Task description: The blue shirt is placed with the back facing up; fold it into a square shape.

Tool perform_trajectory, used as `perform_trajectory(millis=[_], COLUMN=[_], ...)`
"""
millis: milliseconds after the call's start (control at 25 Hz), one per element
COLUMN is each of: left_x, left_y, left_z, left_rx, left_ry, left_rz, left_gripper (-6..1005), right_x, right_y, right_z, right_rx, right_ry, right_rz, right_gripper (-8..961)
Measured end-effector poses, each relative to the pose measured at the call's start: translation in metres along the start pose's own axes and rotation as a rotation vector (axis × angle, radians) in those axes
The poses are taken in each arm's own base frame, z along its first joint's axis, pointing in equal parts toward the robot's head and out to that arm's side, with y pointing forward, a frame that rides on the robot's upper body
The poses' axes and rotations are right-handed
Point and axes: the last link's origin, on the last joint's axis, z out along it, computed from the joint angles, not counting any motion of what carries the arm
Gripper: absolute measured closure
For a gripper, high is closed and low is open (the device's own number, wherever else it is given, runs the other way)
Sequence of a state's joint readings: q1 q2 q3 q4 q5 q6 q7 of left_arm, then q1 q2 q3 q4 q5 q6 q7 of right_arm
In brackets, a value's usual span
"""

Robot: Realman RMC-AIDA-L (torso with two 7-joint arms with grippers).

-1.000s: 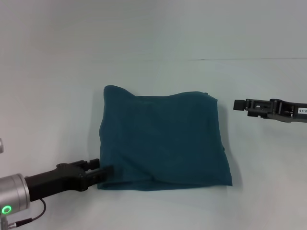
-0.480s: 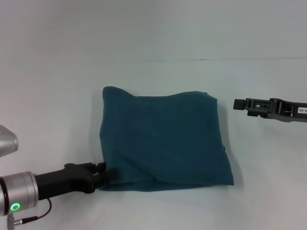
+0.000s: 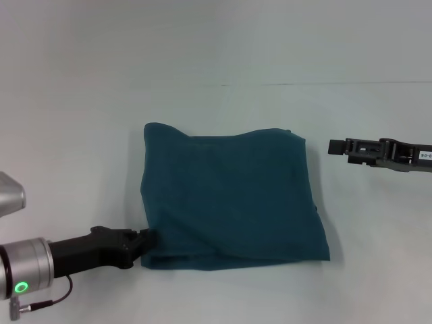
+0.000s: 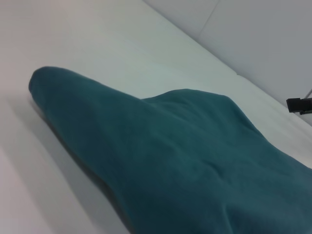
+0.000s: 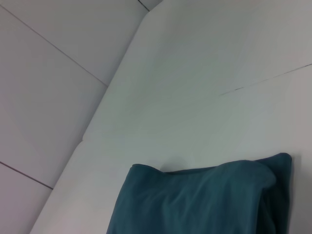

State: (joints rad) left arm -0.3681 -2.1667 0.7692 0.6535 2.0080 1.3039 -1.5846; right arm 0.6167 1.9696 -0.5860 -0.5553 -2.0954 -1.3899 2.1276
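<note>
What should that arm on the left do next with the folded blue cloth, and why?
Probably close on the cloth. The blue shirt already lies folded into a rough square, and the left end effector sits at its near left corner. The right end effector hangs clear on the other side, not touching it.
</note>
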Motion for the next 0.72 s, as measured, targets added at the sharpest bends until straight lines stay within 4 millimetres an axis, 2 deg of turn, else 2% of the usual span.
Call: perform_trajectory(millis=[240, 720], left_x=[0.006, 0.012], left_y=[-0.002, -0.002], left_z=[-0.003, -0.019], left_rx=[0.008, -0.021], left_ry=[-0.003, -0.027], left_rz=[0.031, 0.08], left_gripper=[971, 961], right_x=[0.0, 0.0], right_y=[0.0, 0.0], right_z=[0.0, 0.0], right_rx=[0.0, 0.0], right_ry=[-0.001, -0.002], right_rz=[0.0, -0.001], right_gripper=[38, 38])
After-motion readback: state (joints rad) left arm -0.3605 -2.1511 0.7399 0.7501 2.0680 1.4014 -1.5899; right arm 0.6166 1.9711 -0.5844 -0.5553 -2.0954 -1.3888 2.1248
